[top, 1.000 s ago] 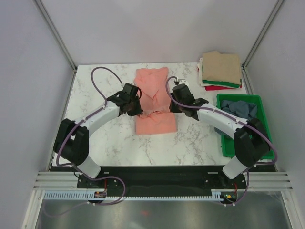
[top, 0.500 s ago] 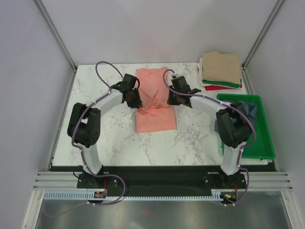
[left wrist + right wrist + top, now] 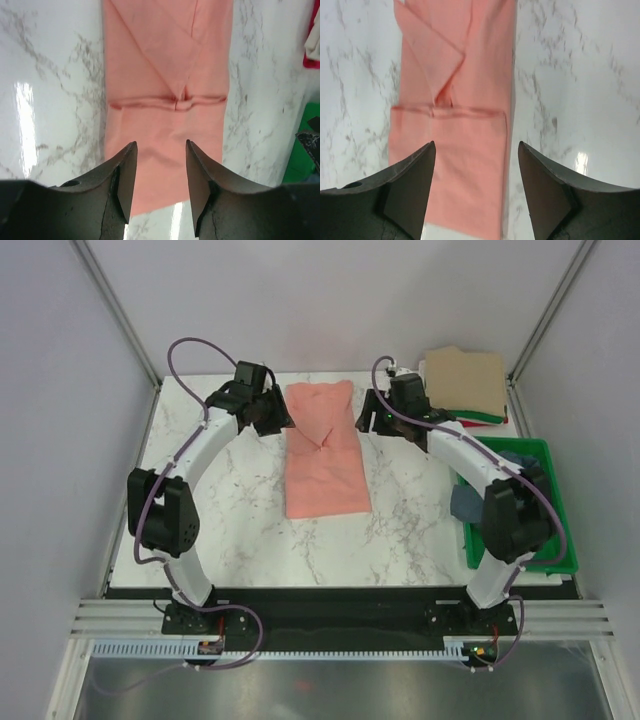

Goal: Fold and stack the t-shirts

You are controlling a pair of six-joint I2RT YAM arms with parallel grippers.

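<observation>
Salmon-pink t-shirt [image 3: 325,455] separates gaping left end effector [image 3: 277,421] and right end effector [image 3: 369,422].

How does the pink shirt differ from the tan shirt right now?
The pink shirt lies alone on the table, near its middle; the tan shirt sits on top of a stack at the far right corner. The pink shirt is a long narrow strip, sides folded in but not yet folded short; the tan shirt is a compact, squarish fold. Both are plain cloth lying flat, with nothing gripping them.
</observation>
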